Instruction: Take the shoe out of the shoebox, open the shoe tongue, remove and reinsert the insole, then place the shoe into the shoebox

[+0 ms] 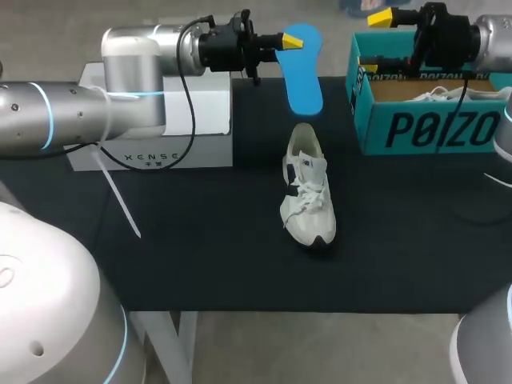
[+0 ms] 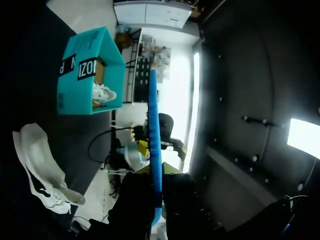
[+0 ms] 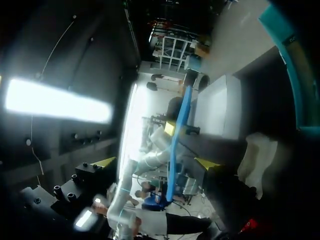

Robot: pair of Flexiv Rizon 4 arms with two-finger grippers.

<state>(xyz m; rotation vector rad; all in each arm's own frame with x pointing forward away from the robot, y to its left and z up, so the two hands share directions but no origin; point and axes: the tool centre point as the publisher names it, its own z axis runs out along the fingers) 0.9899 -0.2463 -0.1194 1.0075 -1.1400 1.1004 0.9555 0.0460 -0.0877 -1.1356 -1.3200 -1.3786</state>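
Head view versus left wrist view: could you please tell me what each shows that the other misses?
Only the head view: the white box and the broad blue face of the insole. Only the left wrist view: its thin edge clamped in the left gripper. Both: the white shoe on the table and the shoebox holding a second shoe.

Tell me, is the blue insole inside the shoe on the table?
No, the jaws of the left gripper hold the blue insole up, apart from the shoe.

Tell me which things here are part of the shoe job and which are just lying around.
Job: blue insole in left end effector; white shoe; teal shoebox.
Lying about: white box; second shoe in the shoebox.
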